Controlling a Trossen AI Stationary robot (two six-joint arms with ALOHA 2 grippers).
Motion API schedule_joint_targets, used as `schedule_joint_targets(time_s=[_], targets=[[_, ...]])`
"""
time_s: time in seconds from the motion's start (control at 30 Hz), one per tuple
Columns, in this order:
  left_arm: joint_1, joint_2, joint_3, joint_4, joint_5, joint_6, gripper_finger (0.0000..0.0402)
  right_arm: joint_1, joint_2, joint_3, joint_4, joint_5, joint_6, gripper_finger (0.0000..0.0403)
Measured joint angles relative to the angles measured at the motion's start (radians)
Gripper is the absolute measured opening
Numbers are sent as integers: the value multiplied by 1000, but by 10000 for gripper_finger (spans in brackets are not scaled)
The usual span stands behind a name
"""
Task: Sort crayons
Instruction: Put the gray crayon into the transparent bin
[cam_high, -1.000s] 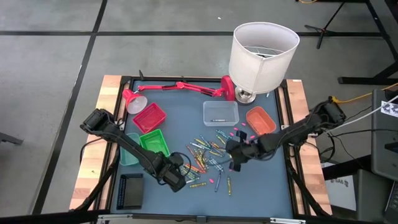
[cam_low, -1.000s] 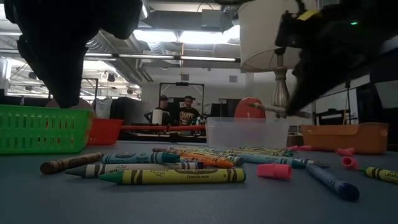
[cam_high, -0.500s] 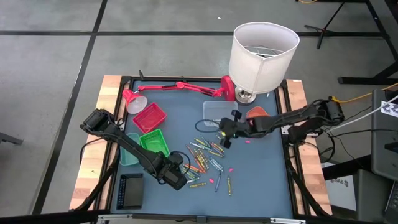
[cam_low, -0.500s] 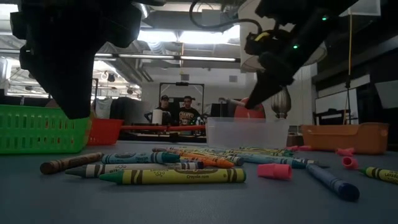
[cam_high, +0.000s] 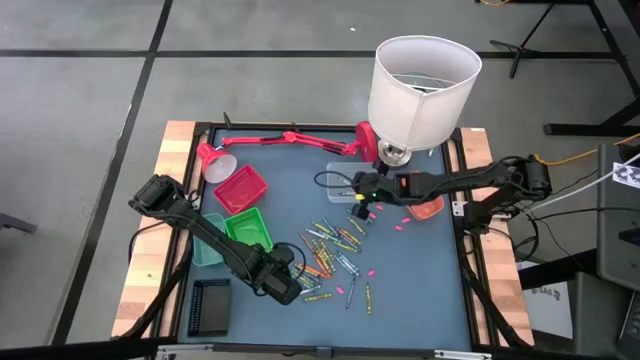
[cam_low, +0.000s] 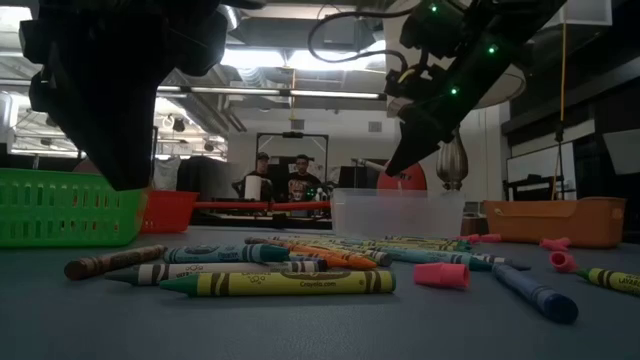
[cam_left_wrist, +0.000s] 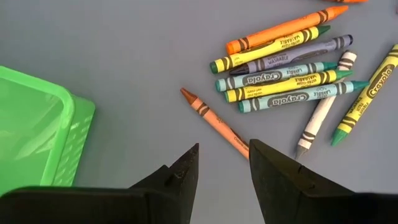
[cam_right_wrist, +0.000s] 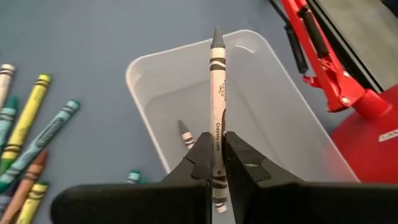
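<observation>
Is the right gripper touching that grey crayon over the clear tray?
Touching. In the right wrist view, the right gripper pinches the grey crayon.

Desk (cam_high: 290, 170) surface slate blue with pale wooden side rails; trays red (cam_high: 241, 188), green (cam_high: 248, 228), orange (cam_low: 548, 220), and one clear (cam_right_wrist: 261, 106). Crayons (cam_left_wrist: 280, 68) orange, yellow, green, teal, grey and white, wrappers banded black; one grey-white crayon (cam_right_wrist: 217, 99) has black bands. Lamp (cam_high: 300, 140) red, shade (cam_high: 422, 85) white; small bits (cam_low: 441, 275) pink.
</observation>
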Motion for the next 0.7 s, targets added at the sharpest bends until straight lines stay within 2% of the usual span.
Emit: schedule_joint_targets(time_s=[0.7], targets=[[0, 0, 0, 0, -27, -35, 125, -5, 0, 1, -7, 0, 0, 19]])
